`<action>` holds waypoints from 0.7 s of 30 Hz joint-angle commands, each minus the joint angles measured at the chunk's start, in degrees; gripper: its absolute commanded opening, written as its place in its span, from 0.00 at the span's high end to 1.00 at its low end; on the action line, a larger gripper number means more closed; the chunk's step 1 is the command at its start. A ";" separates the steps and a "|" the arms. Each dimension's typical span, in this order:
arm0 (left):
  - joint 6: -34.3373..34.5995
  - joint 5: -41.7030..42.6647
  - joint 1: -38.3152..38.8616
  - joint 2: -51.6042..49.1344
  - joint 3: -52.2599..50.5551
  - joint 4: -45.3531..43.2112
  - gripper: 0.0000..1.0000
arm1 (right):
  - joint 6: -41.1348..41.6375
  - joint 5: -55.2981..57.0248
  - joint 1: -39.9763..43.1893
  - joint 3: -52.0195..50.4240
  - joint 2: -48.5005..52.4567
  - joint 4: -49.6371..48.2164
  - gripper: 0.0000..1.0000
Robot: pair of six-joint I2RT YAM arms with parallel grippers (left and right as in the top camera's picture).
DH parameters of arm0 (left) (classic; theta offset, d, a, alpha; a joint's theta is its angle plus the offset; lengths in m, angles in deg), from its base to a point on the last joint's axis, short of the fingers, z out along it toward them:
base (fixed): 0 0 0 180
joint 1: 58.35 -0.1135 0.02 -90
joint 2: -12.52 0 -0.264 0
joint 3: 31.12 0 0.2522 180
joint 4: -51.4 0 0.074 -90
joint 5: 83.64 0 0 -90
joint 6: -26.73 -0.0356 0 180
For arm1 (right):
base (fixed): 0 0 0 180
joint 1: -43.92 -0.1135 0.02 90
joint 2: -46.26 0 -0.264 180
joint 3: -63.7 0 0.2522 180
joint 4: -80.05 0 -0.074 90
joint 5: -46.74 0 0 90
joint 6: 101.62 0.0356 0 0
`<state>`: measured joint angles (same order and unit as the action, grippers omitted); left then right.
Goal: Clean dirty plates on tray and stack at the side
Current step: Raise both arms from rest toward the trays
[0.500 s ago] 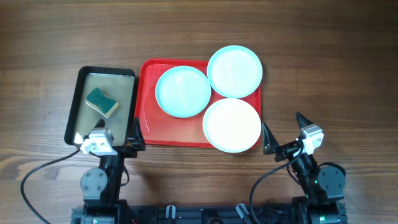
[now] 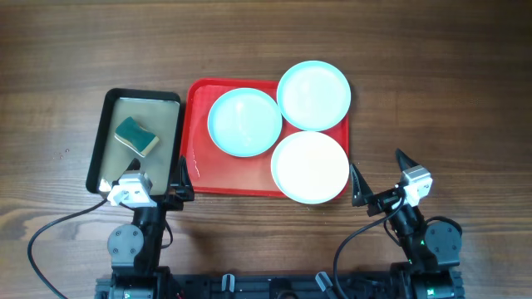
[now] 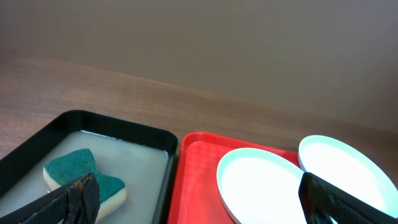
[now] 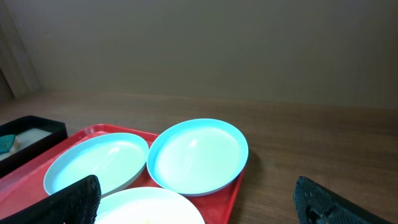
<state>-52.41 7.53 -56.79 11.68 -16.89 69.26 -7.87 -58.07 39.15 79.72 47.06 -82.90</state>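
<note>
Three pale aqua plates lie on the red tray: one at the left, one at the back right, one whiter at the front right. My left gripper is open and empty, above the front end of the black tray, beside the red tray's front left corner. My right gripper is open and empty, just right of the front plate. The left wrist view shows the red tray and the left plate. The right wrist view shows all three plates, the back one nearest the middle.
A black tray holding shallow liquid and a green-topped sponge stands left of the red tray; both show in the left wrist view, the sponge behind my left finger. Bare wooden table lies to the right.
</note>
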 commanded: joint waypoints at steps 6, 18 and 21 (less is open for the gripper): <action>-0.09 -0.57 0.20 0.46 -0.13 -0.02 0.00 | -0.57 -0.31 0.20 -0.09 0.00 -3.48 0.00; 6.12 2.03 0.20 -8.57 20.33 10.64 0.00 | -0.52 -10.10 0.20 8.09 7.91 -12.98 0.00; 5.88 2.01 0.20 -17.77 29.42 15.41 0.00 | -0.42 -14.23 0.20 15.80 18.01 -12.72 0.00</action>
<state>-47.43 8.45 -56.79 0.79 5.25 82.42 -8.09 -66.44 39.15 88.73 58.03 -95.47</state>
